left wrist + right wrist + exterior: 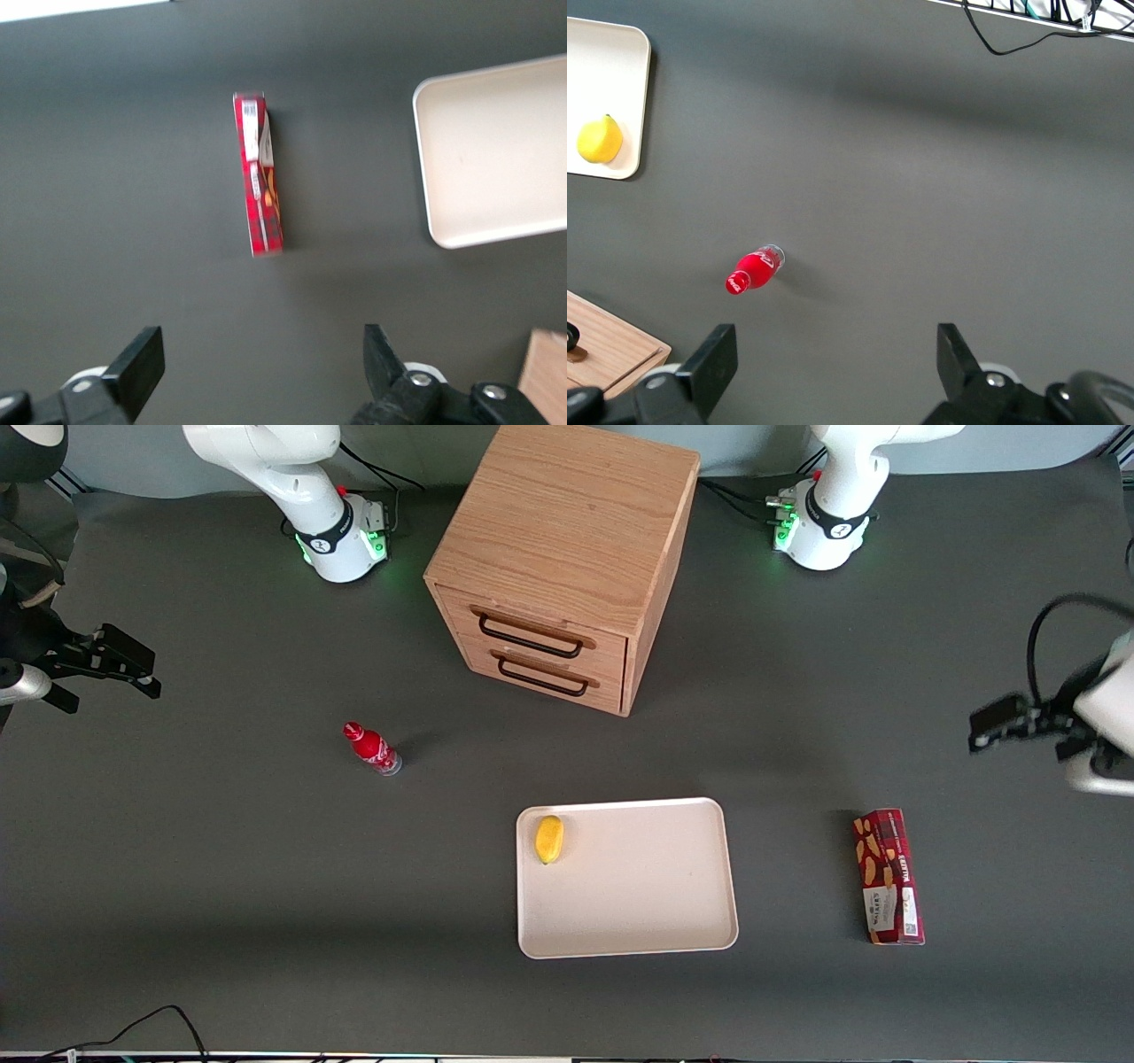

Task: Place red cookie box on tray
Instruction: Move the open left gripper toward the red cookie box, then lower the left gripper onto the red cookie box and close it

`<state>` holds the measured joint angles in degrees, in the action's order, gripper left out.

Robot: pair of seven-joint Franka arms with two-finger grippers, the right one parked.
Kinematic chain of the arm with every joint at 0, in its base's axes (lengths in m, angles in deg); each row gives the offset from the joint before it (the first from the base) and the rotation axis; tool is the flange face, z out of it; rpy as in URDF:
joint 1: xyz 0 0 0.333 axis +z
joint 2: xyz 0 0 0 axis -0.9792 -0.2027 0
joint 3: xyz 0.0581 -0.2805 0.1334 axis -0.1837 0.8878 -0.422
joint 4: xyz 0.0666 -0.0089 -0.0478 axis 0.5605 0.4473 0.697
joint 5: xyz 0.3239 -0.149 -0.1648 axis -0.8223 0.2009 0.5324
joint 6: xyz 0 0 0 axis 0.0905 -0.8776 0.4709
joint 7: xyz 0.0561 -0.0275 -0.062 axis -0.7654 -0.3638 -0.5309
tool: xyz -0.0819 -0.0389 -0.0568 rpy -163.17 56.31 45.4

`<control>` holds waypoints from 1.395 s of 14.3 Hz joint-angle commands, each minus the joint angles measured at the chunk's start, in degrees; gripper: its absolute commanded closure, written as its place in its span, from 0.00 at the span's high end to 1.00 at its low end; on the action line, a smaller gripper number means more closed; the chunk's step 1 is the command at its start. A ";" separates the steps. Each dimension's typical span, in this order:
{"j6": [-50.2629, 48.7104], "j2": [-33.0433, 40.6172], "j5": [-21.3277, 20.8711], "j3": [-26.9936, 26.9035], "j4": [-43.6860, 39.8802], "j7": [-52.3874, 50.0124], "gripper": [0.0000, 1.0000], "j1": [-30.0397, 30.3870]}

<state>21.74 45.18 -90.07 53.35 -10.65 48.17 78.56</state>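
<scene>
The red cookie box [889, 877] lies flat on the dark table, toward the working arm's end and apart from the tray [638, 921]. It is a long narrow tartan box with biscuit pictures and white labels. The tray is cream-white and flat, with a low rim. My gripper [988, 726] hangs above the table, farther from the front camera than the box and clear of it. In the left wrist view the gripper [259, 367] is open with nothing between its fingers; the box [258, 173] lies ahead of it, and the tray [496, 150] is off to one side.
A yellow lemon [549, 839] lies in a corner of the tray. A small red bottle [372, 747] lies toward the parked arm's end. A wooden drawer cabinet [567, 558] stands farther from the front camera than the tray.
</scene>
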 commanded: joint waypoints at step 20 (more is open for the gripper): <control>30.44 -30.67 -5.74 -0.12 -1.88 -1.21 0.22 1.50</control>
<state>51.36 14.23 -94.84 53.31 -13.21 47.86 80.25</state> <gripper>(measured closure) 0.203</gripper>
